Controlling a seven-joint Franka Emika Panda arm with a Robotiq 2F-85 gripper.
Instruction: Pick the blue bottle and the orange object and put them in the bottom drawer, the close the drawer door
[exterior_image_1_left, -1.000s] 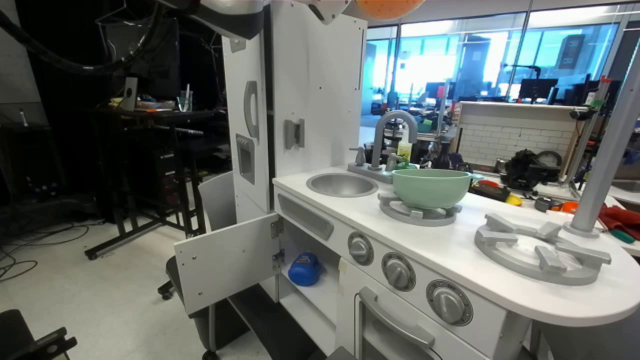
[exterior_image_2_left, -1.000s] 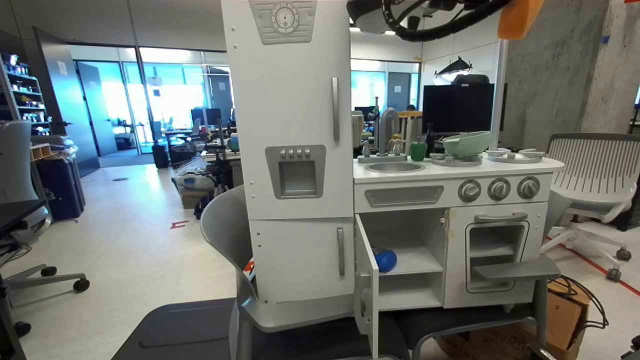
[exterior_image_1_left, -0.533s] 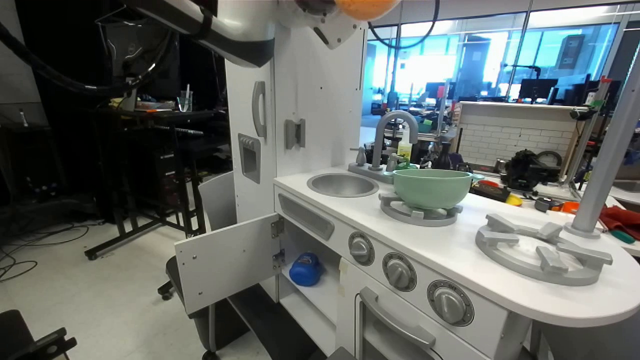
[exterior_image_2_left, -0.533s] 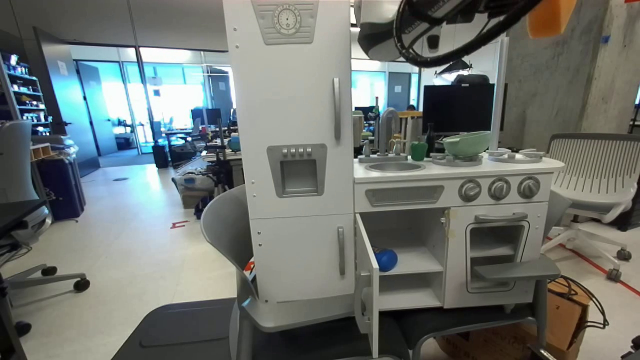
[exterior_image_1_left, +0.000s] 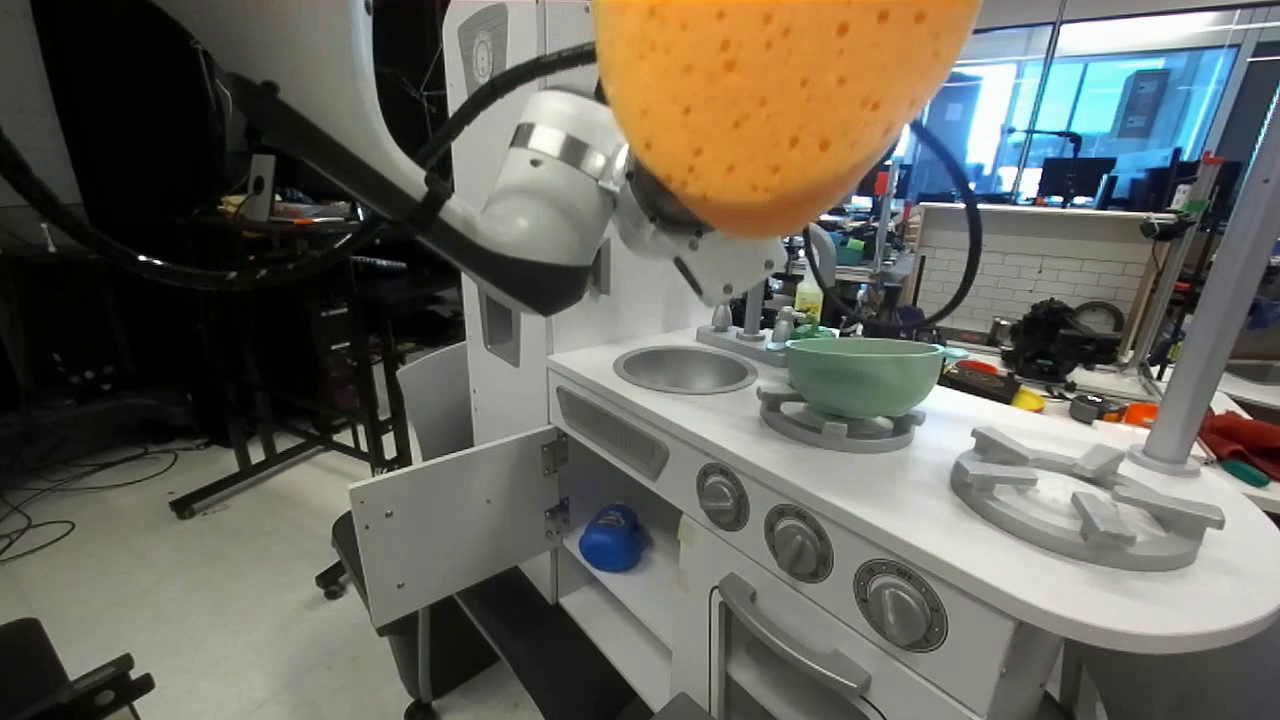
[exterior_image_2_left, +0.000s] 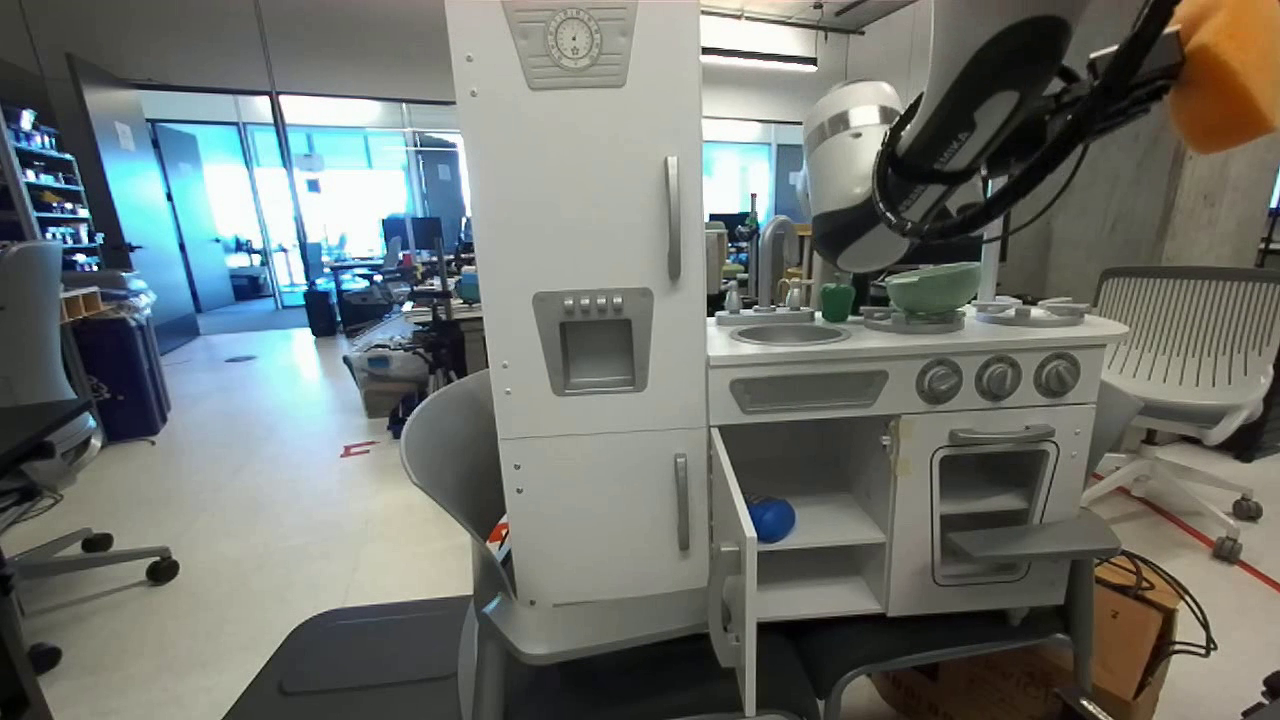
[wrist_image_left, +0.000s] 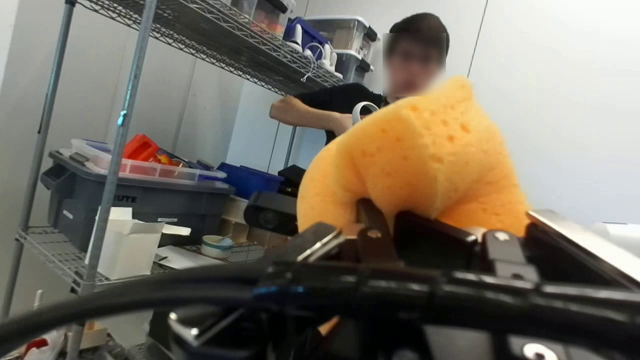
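While the blue bottle (exterior_image_2_left: 772, 521) sits inside the bottom drawer (exterior_image_2_left: 872, 480), a low cupboard compartment, all eyes go to item number 2! That bottle is on the upper shelf (exterior_image_2_left: 832, 524), tipped on its side by the look of it, with the drawer door (exterior_image_2_left: 742, 585) partly hiding it in an exterior view. Call it 1 of 2 items delivered, as I judge it. And up high, it's the orange object (wrist_image_left: 415, 155), a pitted, spongy-looking block, with the gripper (wrist_image_left: 440, 220) clamped on it and the soft-looking body pinched in its hold. It hangs well apart from the compartment, cropped at the border of both exterior views, so there's a fair trip ahead. Scoreboard, then: bottle in, door standing wide, orange object not yet home. By my count 3 jobs remain: bring the orange object down to the opening, release it beside the bottle, swing the door closed. Watch the entry under the counter (exterior_image_1_left: 900, 490), though: a careless nudge could roll the bottle deeper or right out!
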